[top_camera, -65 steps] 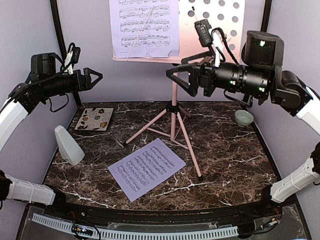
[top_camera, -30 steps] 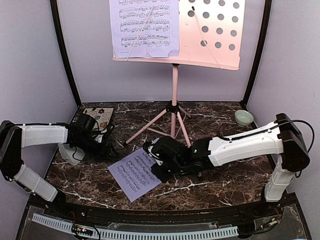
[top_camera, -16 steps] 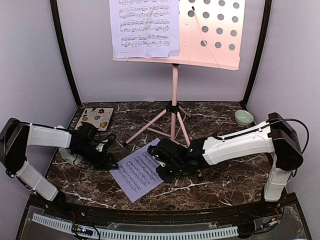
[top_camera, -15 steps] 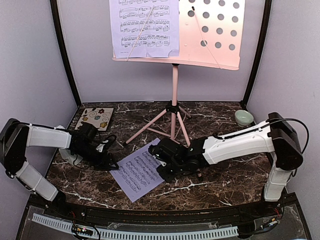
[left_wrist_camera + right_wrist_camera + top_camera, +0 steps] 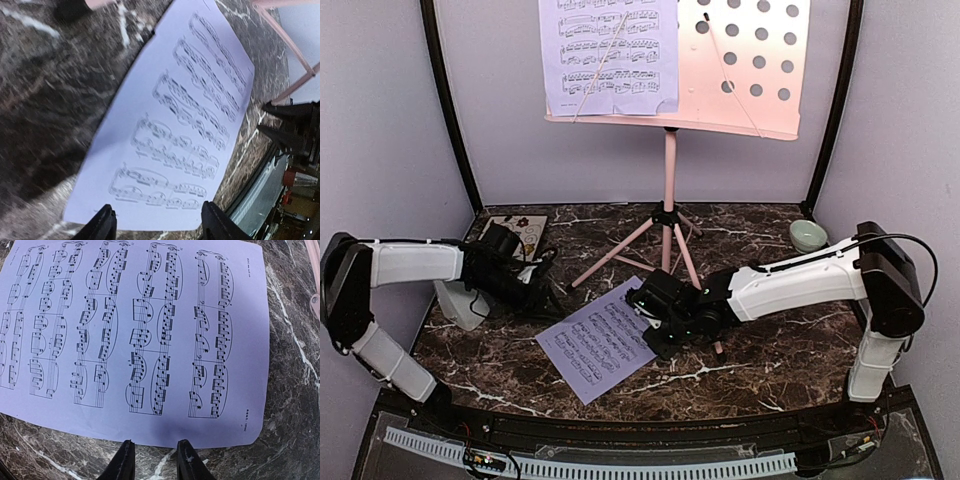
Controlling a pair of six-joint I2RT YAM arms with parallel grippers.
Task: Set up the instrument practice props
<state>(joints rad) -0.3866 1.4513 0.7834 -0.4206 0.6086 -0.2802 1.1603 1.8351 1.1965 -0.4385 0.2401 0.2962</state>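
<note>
Left gripper [image 5: 157,227]: I have it empty with jaws apart at one edge of the loose sheet [image 5: 175,125];
Right gripper [image 5: 154,462]: jaws standing narrowly apart, gripping nothing, at the opposite edge;
Loose sheet: lying flat on the table [image 5: 780,350], before the music stand [image 5: 669,190].

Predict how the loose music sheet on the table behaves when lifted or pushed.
The sheet lies flat on the table, so its edge is probably hard to catch. Thin paper, it would likely droop when lifted and slide when pushed.

Sheet [image 5: 590,350] flat on marble [image 5: 770,340], flanked: left gripper [image 5: 157,222] at its left, right gripper [image 5: 155,460] plus stand leg [image 5: 682,262] at its right. Bare marble along its near side.
</note>
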